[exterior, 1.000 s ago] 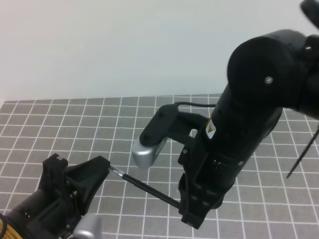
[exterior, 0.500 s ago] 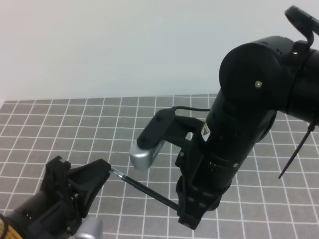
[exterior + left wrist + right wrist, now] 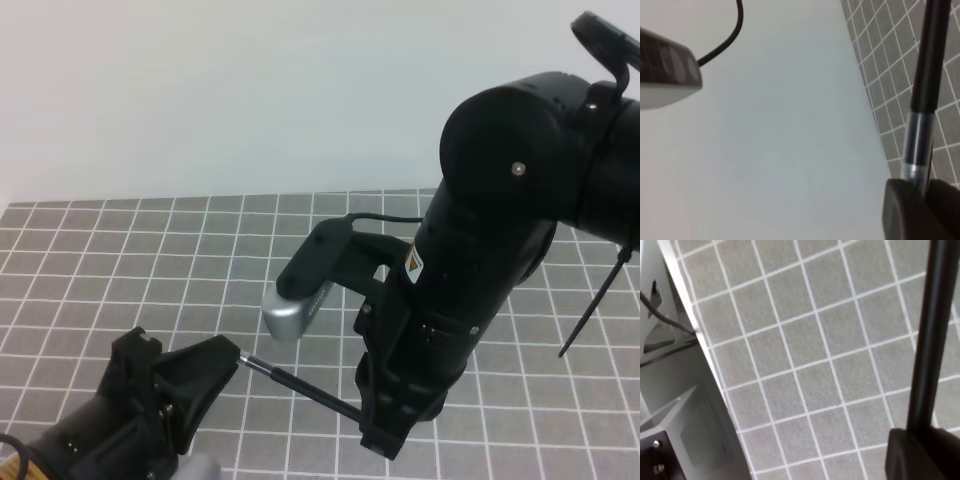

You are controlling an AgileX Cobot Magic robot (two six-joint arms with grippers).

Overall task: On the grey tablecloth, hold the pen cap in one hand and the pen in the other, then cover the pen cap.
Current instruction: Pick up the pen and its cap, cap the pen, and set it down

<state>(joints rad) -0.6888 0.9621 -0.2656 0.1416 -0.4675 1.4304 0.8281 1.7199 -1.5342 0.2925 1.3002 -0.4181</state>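
The pen (image 3: pixel 305 386) is a slim black stick held above the grey tablecloth (image 3: pixel 150 250), slanting between both grippers. My right gripper (image 3: pixel 375 425) is shut on its rear end; in the right wrist view the pen (image 3: pixel 935 330) rises from the dark fingertips (image 3: pixel 920 455). My left gripper (image 3: pixel 233 358) is shut at the pen's front end. In the left wrist view the pen's silvery section (image 3: pixel 917 145) runs down into the closed fingertips (image 3: pixel 905 210). The pen cap is hidden within those fingertips; I cannot make it out apart from them.
The right arm's silver wrist camera (image 3: pixel 295 310) hangs just above the pen's middle. A thin black cable (image 3: pixel 600 300) dangles at the right. A pale wall stands behind the table. In the right wrist view the cloth's edge and a grey frame (image 3: pixel 685 405) lie at left.
My left gripper has slid right and down along the pen toward the right gripper, so less shaft shows between them. The right arm shifted slightly left early on, then held still.
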